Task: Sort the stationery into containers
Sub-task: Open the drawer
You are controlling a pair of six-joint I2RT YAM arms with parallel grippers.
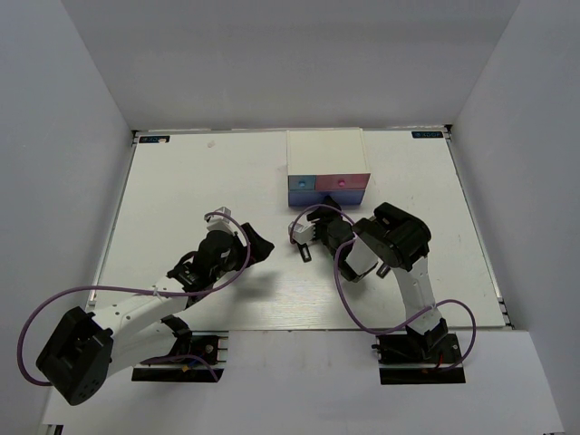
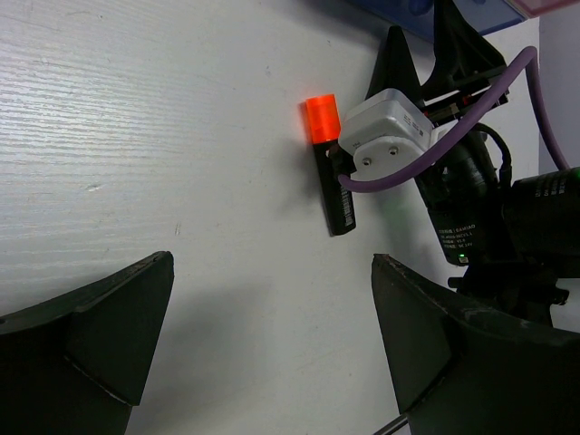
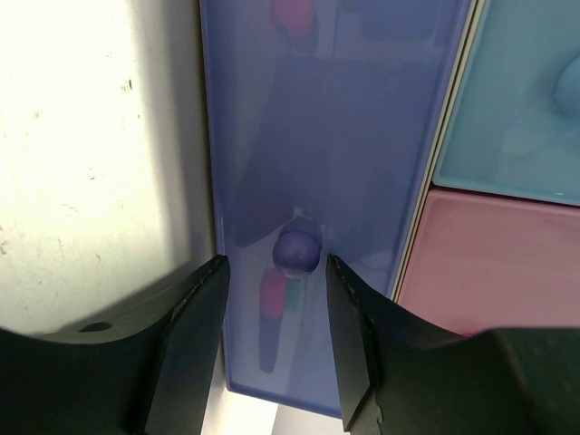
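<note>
The white box (image 1: 326,149) stands at the back centre, showing its blue front (image 1: 300,182) and pink front (image 1: 349,181). My right gripper (image 1: 323,214) points at the box. In the right wrist view it (image 3: 276,272) is open, with its jaws on either side of the round knob (image 3: 296,250) of the wide blue-purple drawer (image 3: 317,136), not clamped on it. Highlighters on the table are reflected dimly in that front. The orange-capped highlighter (image 2: 328,172) lies on the table beside my right wrist. My left gripper (image 2: 272,299) is open and empty above the table. No erasers are clearly visible.
The blue drawer front (image 3: 517,91) and the pink one (image 3: 498,263) are shut, beside the purple drawer. The right arm's camera housing (image 2: 385,136) and purple cable (image 2: 471,118) lie close to the orange highlighter. Grey walls enclose the white table (image 1: 181,199).
</note>
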